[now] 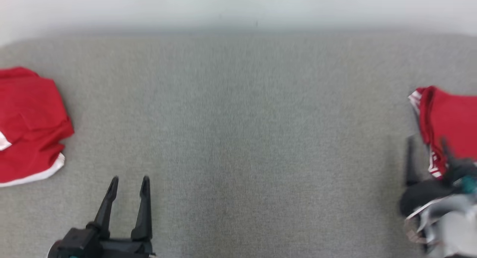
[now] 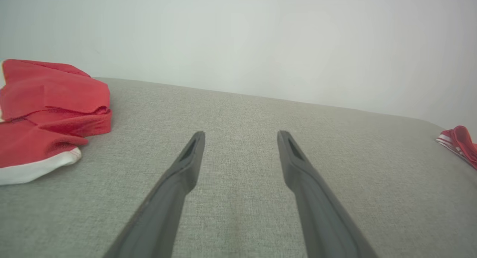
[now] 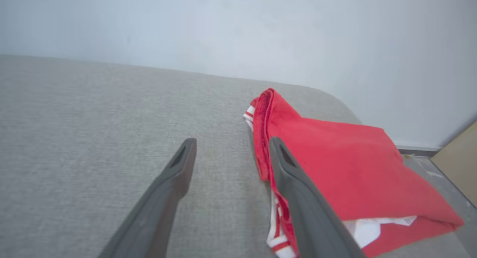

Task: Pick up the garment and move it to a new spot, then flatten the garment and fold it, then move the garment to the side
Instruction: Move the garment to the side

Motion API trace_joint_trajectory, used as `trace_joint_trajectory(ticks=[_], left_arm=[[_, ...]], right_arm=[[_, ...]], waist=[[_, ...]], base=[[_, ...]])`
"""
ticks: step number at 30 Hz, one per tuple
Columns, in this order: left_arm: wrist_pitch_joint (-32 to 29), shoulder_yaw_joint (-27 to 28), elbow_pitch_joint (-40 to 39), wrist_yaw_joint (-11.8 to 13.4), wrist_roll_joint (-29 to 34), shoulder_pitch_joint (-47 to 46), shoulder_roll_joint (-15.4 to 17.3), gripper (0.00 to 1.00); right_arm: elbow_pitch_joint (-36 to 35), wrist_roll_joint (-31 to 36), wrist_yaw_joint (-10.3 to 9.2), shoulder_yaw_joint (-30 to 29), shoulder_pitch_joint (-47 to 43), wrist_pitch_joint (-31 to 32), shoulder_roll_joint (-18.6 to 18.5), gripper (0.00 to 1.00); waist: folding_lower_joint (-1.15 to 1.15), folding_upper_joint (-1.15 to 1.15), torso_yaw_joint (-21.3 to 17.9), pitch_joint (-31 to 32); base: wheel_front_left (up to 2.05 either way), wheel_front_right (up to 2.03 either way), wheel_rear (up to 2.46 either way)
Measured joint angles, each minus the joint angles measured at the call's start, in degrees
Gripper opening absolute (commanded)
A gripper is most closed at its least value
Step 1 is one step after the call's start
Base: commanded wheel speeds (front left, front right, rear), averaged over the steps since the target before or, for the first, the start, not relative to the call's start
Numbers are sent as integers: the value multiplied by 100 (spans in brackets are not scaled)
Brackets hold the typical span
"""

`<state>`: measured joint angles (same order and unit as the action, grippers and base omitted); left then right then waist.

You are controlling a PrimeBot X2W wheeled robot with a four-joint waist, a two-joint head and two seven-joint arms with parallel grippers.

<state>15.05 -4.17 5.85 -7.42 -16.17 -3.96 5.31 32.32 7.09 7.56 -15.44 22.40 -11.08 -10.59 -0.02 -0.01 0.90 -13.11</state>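
Fingers (image 3: 175, 176) of the right hand (image 3: 231, 140) stand wide apart, with grey cloth and the edge of a garment between them. In the right wrist view, the finger on that view's right crosses the near-left edge of the garment (image 3: 335, 168); whether it touches the cloth I cannot tell. The other finger is over the surface (image 1: 238, 138), apart from the garment. In the head view this hand is blurred at the lower right, one finger over the grey just left of the garment and the other over its lower left corner.

The garment — red, with white-and-red striped trim along one edge — lies folded into a flat, roughly square packet at the right end of the surface, near its rounded corner. A bit of white shows under the top layer at the near edge.

The left hand (image 1: 130, 179) sits low at the left of the head view, its fingers pointing up that view and spread wide, holding nothing; grey surface lies beneath it. To its left a second garment (image 1: 29, 116), red with a white hem, lies in a loose, rumpled heap at the left end of the surface. The two garments are well apart, and a pale wall (image 1: 238, 8) rises behind the far edge.
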Motion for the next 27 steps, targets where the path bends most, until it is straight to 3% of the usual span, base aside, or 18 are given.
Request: trace_joint_trajectory(ticks=[1, 4, 11, 18, 27], left_arm=[[0, 92, 55, 1, 73, 129, -25, 100], [0, 235, 96, 1, 185, 270, -82, 100], [0, 456, 51, 3, 380, 601, -159, 100], [0, 597, -2, 3, 422, 763, -211, 100], [0, 565, -64, 2, 569, 775, -229, 100]], right_arm=[[-387, -165, 0, 324, -366, 4, 229, 100], [-935, -469, 0, 720, -882, 69, 447, 100], [-1963, -1011, 0, 1036, -1825, 381, 744, 100], [-2242, -1271, -1, 1563, -2253, 712, 771, 100], [-2409, -1399, -1, 1607, -2264, 800, 769, 100]], waist=[[0, 0, -23, 232], [0, 0, -64, 557], [-1, 0, -174, 1159], [1, 1, -321, 1391], [2, 1, -249, 1363]], base=[[0, 0, 0], [0, 0, 0], [0, 0, 0], [0, 0, 0], [0, 0, 0]])
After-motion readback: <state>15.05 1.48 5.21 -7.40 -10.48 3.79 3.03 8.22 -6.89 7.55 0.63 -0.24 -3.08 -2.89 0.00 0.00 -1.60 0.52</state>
